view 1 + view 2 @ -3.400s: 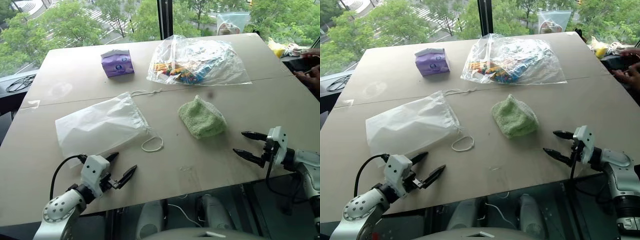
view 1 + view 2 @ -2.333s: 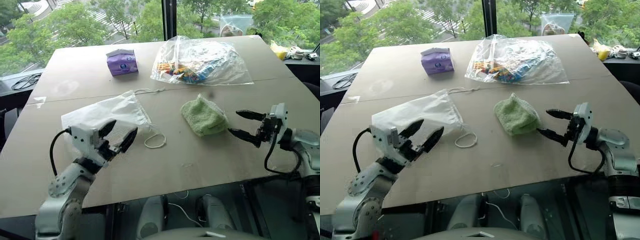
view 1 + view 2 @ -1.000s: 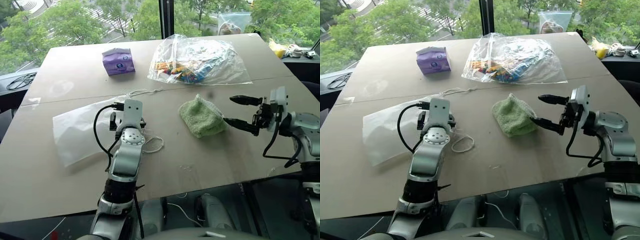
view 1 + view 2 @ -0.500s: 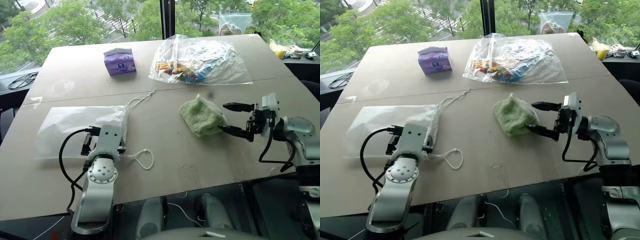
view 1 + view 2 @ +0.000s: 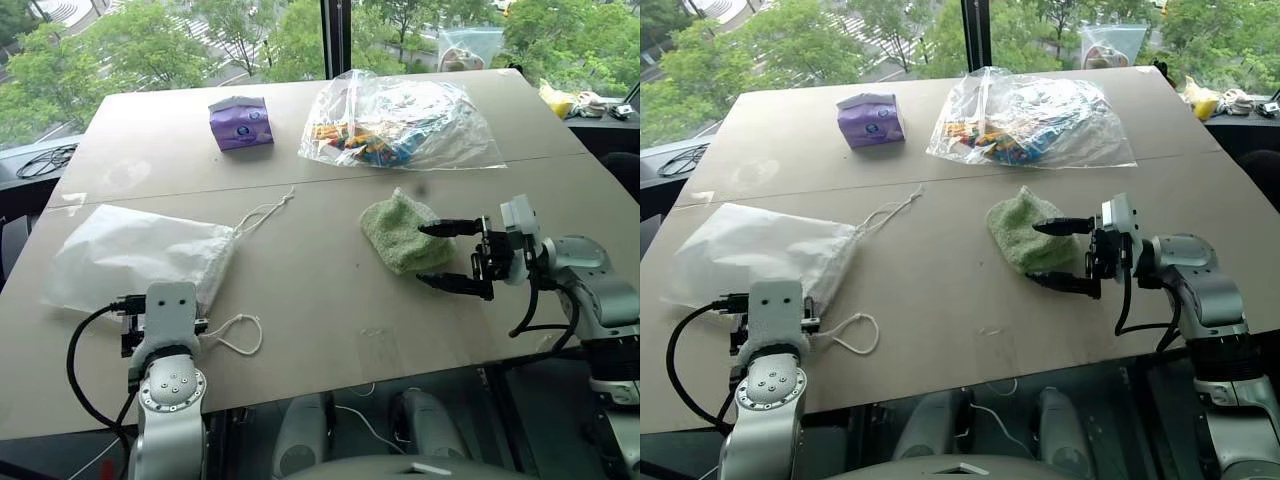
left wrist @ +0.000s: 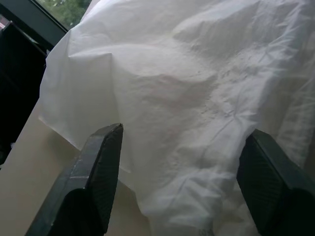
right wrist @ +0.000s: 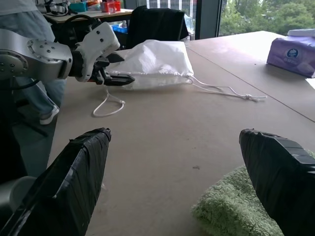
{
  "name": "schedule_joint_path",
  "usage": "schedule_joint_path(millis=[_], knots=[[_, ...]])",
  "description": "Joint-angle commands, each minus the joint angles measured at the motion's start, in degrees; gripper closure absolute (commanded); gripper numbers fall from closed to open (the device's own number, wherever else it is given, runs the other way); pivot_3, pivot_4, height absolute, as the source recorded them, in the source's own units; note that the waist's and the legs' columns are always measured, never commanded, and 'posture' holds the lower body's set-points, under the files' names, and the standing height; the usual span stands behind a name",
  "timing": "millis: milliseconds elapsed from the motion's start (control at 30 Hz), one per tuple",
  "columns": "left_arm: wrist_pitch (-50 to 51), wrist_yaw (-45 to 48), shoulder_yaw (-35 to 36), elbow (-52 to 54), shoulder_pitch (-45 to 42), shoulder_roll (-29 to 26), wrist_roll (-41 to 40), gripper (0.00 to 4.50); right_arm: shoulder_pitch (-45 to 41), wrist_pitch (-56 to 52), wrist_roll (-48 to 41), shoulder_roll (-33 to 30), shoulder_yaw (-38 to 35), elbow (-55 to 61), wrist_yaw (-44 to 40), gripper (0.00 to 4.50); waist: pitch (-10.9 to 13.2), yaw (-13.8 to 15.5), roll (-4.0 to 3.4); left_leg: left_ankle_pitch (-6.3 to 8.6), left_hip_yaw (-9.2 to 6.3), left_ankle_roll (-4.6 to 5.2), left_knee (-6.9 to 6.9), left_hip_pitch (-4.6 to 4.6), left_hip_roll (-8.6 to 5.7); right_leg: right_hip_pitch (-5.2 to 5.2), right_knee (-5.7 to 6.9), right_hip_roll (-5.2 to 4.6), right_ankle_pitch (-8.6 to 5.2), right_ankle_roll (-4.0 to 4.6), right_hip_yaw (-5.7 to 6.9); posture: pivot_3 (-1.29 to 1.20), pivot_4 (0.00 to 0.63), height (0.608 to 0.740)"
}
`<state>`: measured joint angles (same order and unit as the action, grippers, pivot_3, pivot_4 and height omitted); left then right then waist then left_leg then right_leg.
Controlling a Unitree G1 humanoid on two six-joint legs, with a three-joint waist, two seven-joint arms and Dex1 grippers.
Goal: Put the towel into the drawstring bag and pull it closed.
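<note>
A: Milky-white and thin as film, the translucent plastic drawstring bag (image 5: 135, 258) lies puffed up on the tan board counter (image 5: 300, 290) directly ahead of the left gripper (image 7: 114, 70). Its gathered mouth and white cord loop (image 5: 235, 334) sit just to that gripper's right.

B: Does the left gripper have the bag?

A: From its wrist view the two black fingers (image 6: 98, 172) stand part open with bag material between them, but I cannot tell whether they pinch it. My guess is it sits at the mouth end to steady the bag for loading. The bag looks puffed up but empty.

B: And over to the right?

A: The small pale-green fluffy terry towel (image 5: 1025, 233) lies folded on the counter, between the wide-spread fingers of the right gripper (image 5: 1055, 255), which points at it side-on. One finger is over the towel, the other low beside its near edge. Nothing is clamped yet. That stance reads as lined up for a pinch.

B: Anything else?

A: Beyond both grippers, a purple tissue pack (image 5: 240, 123) and a large clear crinkly plastic bag (image 5: 400, 125) holding colourful items, well apart from the task.
</note>
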<state>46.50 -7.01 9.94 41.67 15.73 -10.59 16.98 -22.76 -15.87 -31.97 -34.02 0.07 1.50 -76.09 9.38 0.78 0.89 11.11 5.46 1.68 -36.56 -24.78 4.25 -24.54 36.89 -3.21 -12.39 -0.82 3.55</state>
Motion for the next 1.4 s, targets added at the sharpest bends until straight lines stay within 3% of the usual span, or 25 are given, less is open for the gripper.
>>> schedule_joint_path(millis=[33, 167, 367, 600, 800, 867, 1000, 1067, 1233, 1400], knots=[[-3.9, 0.2, 0.9, 0.5, 0.7, 0.1, 0.5, 2.81, -0.4, 0.2, -0.9, -0.4, -0.5, 2.6, -0.2, 0.00, 0.0, 0.0, 0.00, 0.00, 0.00, 0.00, 0.00, 0.00, 0.00, 0.00, 0.00, 0.00, 0.00, 0.00, 0.00, 0.00, 0.150, 0.740], [-7.3, 0.1, 0.6, 0.1, 1.1, -0.6, 1.7, 4.46, 0.0, 0.1, -0.9, -0.2, -0.6, 3.3, 0.4, 0.00, 0.0, 0.0, 0.00, 0.01, -0.01, -0.02, 0.00, -0.01, -0.01, 0.00, 0.00, 0.01, 0.00, 0.00, 0.01, 0.00, 0.150, 0.740], [-11.9, 0.4, 0.4, -1.2, -0.4, -2.4, 3.4, 4.46, -0.3, 0.4, -0.6, 0.7, -1.5, 2.5, 2.6, 0.00, 0.0, 0.0, 0.00, 0.00, -0.01, 0.00, 0.00, -0.02, 0.00, -0.01, 0.00, 0.02, 0.00, 0.00, 0.02, 0.00, 0.150, 0.740], [-14.3, 1.3, -0.4, -3.0, -8.0, -6.5, 6.9, 4.46, -2.4, 0.6, 14.5, 3.1, 1.4, -0.9, 22.5, 0.00, 0.0, 0.0, 0.00, 0.01, 0.04, -0.02, -0.02, -0.02, -0.01, -0.03, 0.00, 0.02, 0.03, 0.02, 0.01, 0.00, 0.150, 0.740], [-13.6, 3.0, -1.4, -4.3, -13.0, -6.1, 6.8, 4.46, 0.2, -0.7, 22.2, 6.1, 6.5, 4.1, 31.4, 0.00, 0.0, -0.1, 0.03, -0.13, 0.14, 0.21, 0.04, -0.08, -0.01, -0.13, 0.03, 0.07, 0.18, 0.12, -0.08, 0.00, 0.150, 0.740], [-13.2, 3.4, -1.7, -4.5, -14.1, -6.0, 7.0, 4.46, -0.5, -2.1, 29.4, 6.7, 8.6, 2.9, 38.7, 0.00, 0.0, -0.1, 0.05, -0.13, 0.17, 0.21, 0.06, -0.08, -0.01, -0.15, 0.02, 0.09, 0.22, 0.06, -0.11, 0.00, 0.150, 0.740], [-12.9, 4.3, -2.1, -4.5, -15.1, -5.7, 7.0, 4.46, -2.7, -2.5, 34.8, 9.9, 6.0, 0.3, 50.1, 0.00, 0.0, -0.1, 0.07, -0.13, 0.20, 0.20, 0.05, -0.07, -0.01, -0.15, 0.03, 0.09, 0.07, -0.01, -0.10, 0.00, 0.150, 0.740], [-13.0, 4.7, -2.7, -4.7, -15.3, -5.4, 6.9, 4.46, -2.3, -7.3, 34.2, 11.4, 4.3, 1.5, 52.5, 0.00, -0.1, -0.1, 0.07, -0.13, 0.21, 0.20, 0.02, -0.06, -0.01, -0.14, 0.04, 0.09, 0.06, -0.01, -0.12, 0.00, 0.150, 0.740], [-13.8, 5.3, -4.2, -5.6, -15.4, -4.7, 6.6, 4.46, -0.4, -36.2, 24.9, 17.3, -1.9, 7.3, 53.7, 0.00, -0.1, -0.1, 0.15, -0.13, 0.17, 0.20, 0.00, -0.05, 0.02, -0.13, 0.15, 0.08, 0.17, 0.16, -0.12, 0.00, 0.150, 0.740], [-13.9, 5.8, -4.2, -6.7, -16.3, -4.4, 6.3, 4.46, -1.4, -49.3, 19.2, 22.1, -6.8, 6.5, 55.6, 0.00, -0.3, -0.1, 0.23, -0.13, 0.14, 0.20, 0.00, -0.03, 0.03, -0.14, 0.19, 0.09, 0.16, 0.19, -0.09, 0.00, 0.150, 0.740]])
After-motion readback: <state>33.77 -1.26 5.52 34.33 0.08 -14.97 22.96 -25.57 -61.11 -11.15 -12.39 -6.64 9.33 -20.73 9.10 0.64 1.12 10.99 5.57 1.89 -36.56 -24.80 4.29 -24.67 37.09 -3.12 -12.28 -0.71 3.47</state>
